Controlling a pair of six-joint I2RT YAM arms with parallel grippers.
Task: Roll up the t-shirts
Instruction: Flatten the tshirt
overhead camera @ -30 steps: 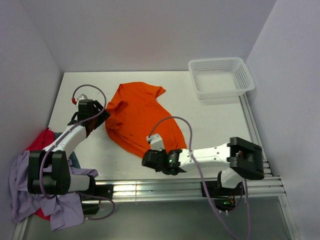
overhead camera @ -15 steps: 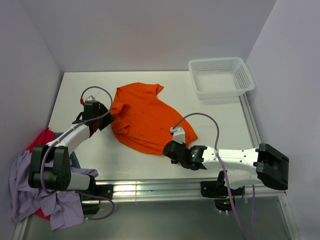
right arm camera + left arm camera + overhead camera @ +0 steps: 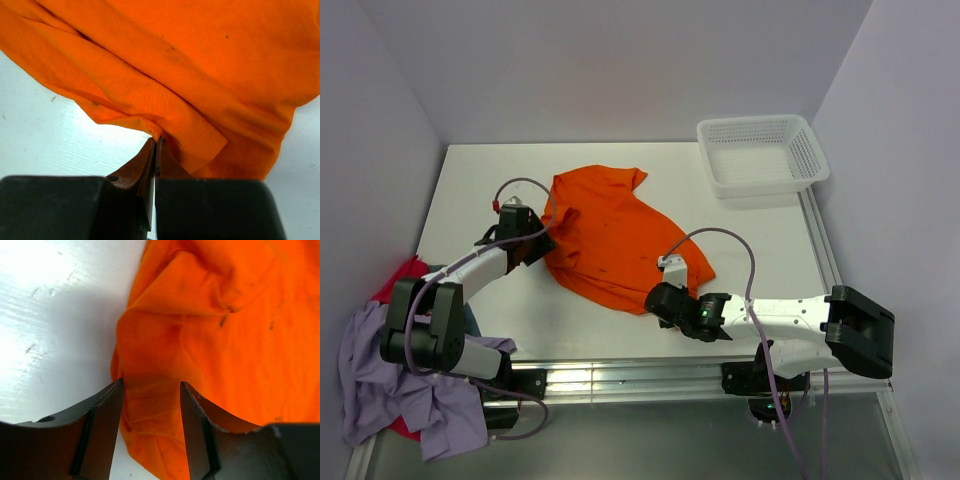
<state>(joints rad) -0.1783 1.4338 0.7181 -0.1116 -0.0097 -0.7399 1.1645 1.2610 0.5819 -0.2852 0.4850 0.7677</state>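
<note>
The bright orange t-shirt [image 3: 610, 235] lies crumpled and partly spread on the white table [image 3: 760, 240]. My left gripper [image 3: 544, 244] sits at the shirt's left edge. In the left wrist view its jaws [image 3: 151, 386] stand open, with a fold of the orange t-shirt [image 3: 210, 330] lying between the fingers. My right gripper [image 3: 656, 298] is at the shirt's near hem. In the right wrist view it [image 3: 156, 141] is shut on a pinch of the orange t-shirt [image 3: 190, 65]. A heap of lavender [image 3: 370, 385], red [image 3: 406, 280] and grey-blue [image 3: 471, 322] t-shirts hangs over the table's near left corner.
A white perforated basket [image 3: 760, 155] stands at the far right corner by the wall. Walls close in the table on the left, back and right. A metal rail [image 3: 650, 375] runs along the near edge by the arm bases.
My right gripper dragged the near hem rightward, shifting the shirt's lower part. My left gripper moved right onto the shirt's left edge and its jaws narrowed.
</note>
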